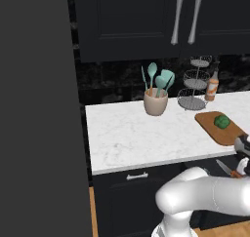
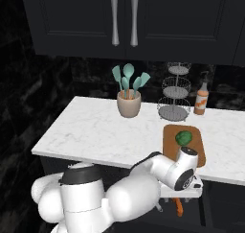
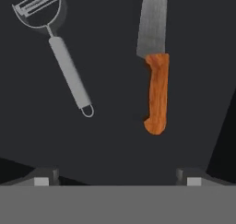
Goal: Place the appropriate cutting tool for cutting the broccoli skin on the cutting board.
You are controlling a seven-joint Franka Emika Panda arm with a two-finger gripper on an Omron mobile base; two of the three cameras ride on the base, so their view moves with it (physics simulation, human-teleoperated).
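Down in the dark drawer below the table's (image 2: 95,131) front edge, the fingers (image 3: 42,178) hang spread and empty over the knife (image 3: 156,66), which lies at one o'clock, slim grey blade away, orange handle nearest for gripping, the peeler (image 3: 60,52) apart at eleven.

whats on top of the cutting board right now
Only the broccoli sits on the cutting board, toward its far end. The board's near edge is covered by the arm. The knife lies off the board on a dark surface beside the peeler.
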